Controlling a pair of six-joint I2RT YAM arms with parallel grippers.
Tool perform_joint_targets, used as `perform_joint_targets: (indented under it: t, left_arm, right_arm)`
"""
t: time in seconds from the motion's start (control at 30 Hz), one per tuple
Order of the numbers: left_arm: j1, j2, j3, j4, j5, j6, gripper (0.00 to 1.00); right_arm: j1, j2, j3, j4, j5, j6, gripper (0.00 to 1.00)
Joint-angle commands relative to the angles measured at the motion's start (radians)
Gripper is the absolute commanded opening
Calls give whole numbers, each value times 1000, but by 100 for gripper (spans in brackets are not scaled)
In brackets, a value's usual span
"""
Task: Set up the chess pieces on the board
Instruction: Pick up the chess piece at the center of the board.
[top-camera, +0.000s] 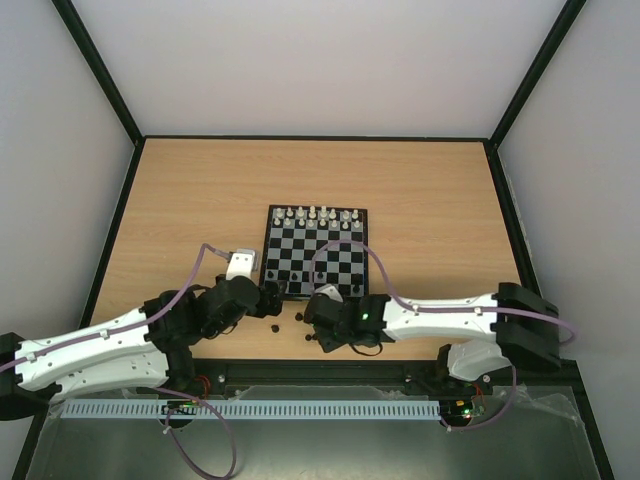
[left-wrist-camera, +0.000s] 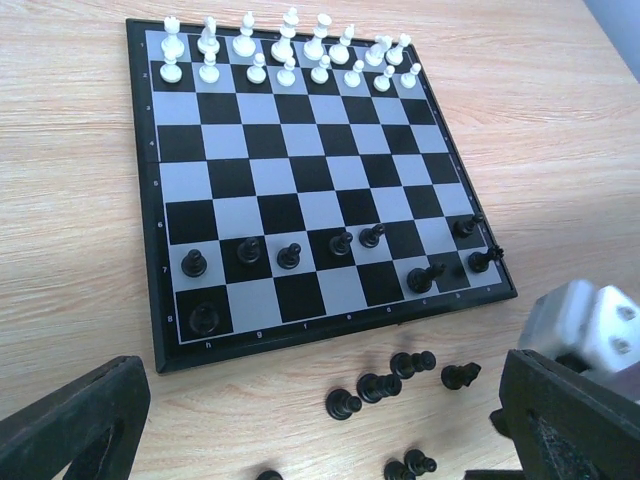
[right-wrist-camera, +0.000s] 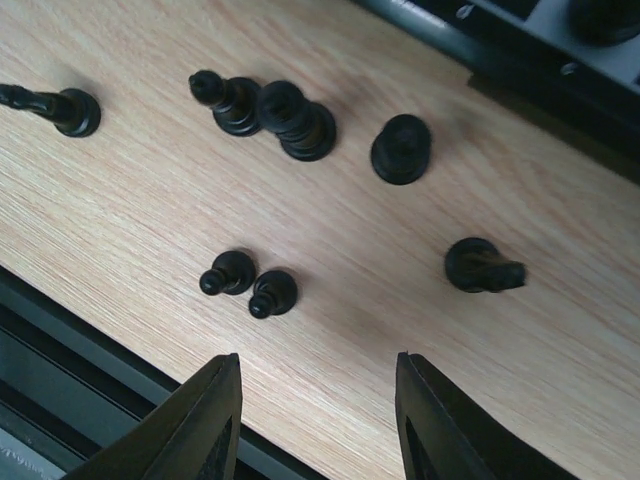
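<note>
On the pale wooden tabletop (top-camera: 430, 200), centre: one small square chessboard with black and pale grey squares and a thin dark border (top-camera: 352, 268), lying flat.

- White plastic chess pieces (left-wrist-camera: 245, 45): two full rows along the board's far edge, upright.
- Tiny black chess pieces (left-wrist-camera: 289, 256): nine can be counted on the two rows nearest the arms. Five stand in a loose line on the left half, one sits alone in the near-left corner square, and three are grouped at the near-right corner.
- Loose black pieces (right-wrist-camera: 402, 148): off the board, scattered on the wood between its near edge and the arm bases. The right wrist view shows seven. All stand upright, and two small ones stand side by side, nearly touching.
- Left gripper (left-wrist-camera: 320, 400): just off the board's near-left corner. Its black fingers (left-wrist-camera: 80, 425) are spread wide, with nothing between them.
- Right gripper (right-wrist-camera: 320, 400): above the loose black pieces, fingers (right-wrist-camera: 205, 425) parted and empty, touching none of them.
</note>
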Motion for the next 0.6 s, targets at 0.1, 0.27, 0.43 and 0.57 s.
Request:
perform_joint_targets:
  t: [0.1,0.27,0.43,0.57]
  left_arm:
    - [5,-21,-15,-18,-13,-11,99]
    - [5,-30,-16,-22,-11,-9,99]
    - [5,-42,-18,-26,-12,-7,99]
    - [4,-45,-21,-24,-11,-6,99]
  right_arm:
    - [34,110,75,0,39,31,44]
    - [34,163,103,-14,60,38,44]
    - [34,210,129,-35,76,43,39]
    - [34,222,132,-33,76,44,36]
